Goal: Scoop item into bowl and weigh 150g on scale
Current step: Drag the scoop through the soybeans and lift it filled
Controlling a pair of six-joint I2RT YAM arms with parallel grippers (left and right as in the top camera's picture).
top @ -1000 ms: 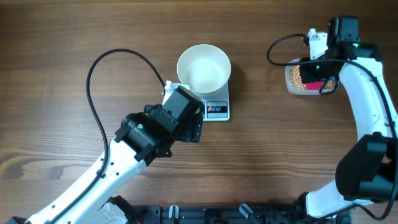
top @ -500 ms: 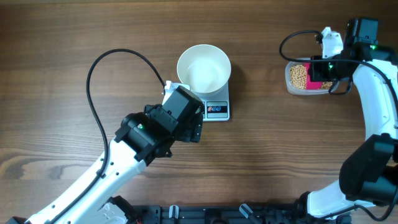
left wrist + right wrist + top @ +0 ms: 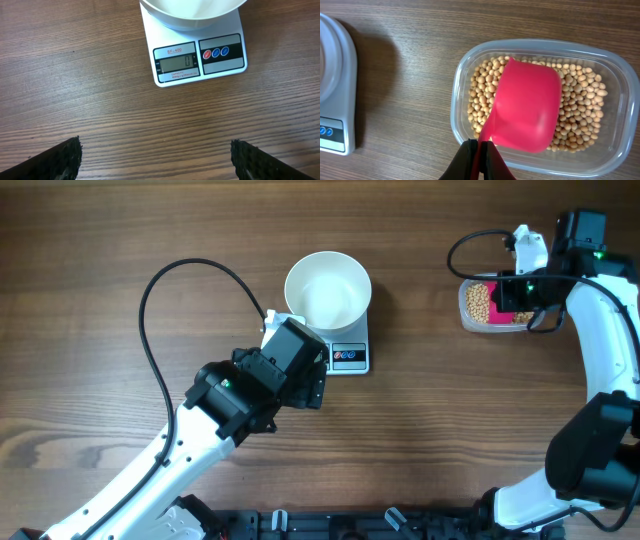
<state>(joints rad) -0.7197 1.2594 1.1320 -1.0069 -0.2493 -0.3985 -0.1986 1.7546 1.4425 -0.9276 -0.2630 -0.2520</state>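
Nothing had reached the bowl [image 3: 327, 290] on the scale [image 3: 197, 57]. Over one second the right gripper [image 3: 479, 150], pinching the scoop [image 3: 525, 105], had slid farther from the scale across the beans [image 3: 580, 100] in the container [image 3: 460, 100]. Near the scale, the left gripper [image 3: 157, 155] hung spread. Scooping seemed barely begun.

**Wood grain, plastics and matt beans**

The bench [image 3: 120, 240] is brown wood with visible grain and a dull sheen. The bowl [image 3: 328, 290] is smooth, glossy white. The scale [image 3: 197, 62] is smooth white plastic. A clear plastic container [image 3: 459, 107] holds matt tan beans [image 3: 480, 100] and a smooth pink-red plastic scoop [image 3: 527, 107]. The pads [image 3: 60, 159] of the left hand [image 3: 155, 165] are black and coarsely textured.
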